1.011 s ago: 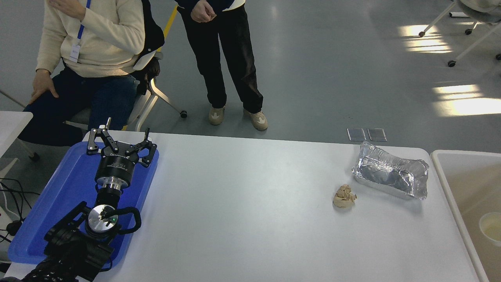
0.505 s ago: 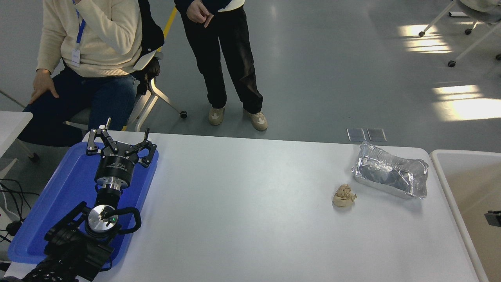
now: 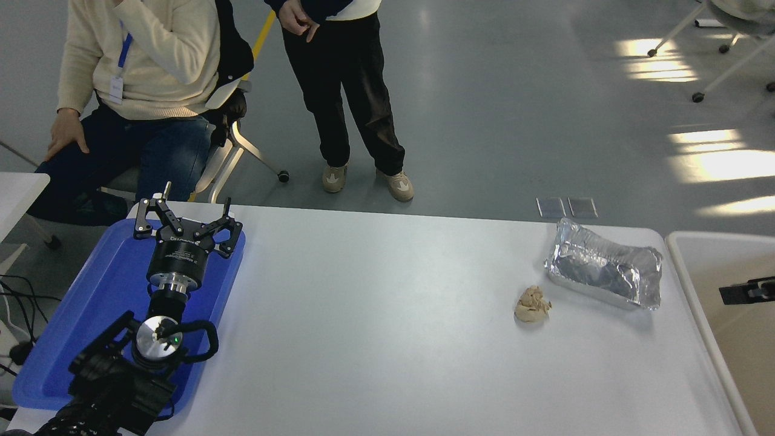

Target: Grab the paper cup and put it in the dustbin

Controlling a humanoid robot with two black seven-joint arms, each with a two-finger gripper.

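Observation:
The paper cup is out of view in the head view. The dustbin (image 3: 694,290), off-white with a beige inside, stands against the table's right end and is cut off by the picture's edge. A small black tip of my right gripper (image 3: 748,292) pokes in from the right edge above the bin's inside; too little of it shows to read its state. My left gripper (image 3: 184,213) is parked open over the blue tray (image 3: 91,303) at the lower left, holding nothing.
A silver foil bag (image 3: 605,271) lies near the table's right end, with a crumpled tan paper wad (image 3: 532,304) just left of it. One person sits and another stands at the far side, upper left.
A second ago the paper cup showed inside the dustbin at the right edge; it no longer shows. The black tip of my right gripper came in there and has moved farther up over the bin.

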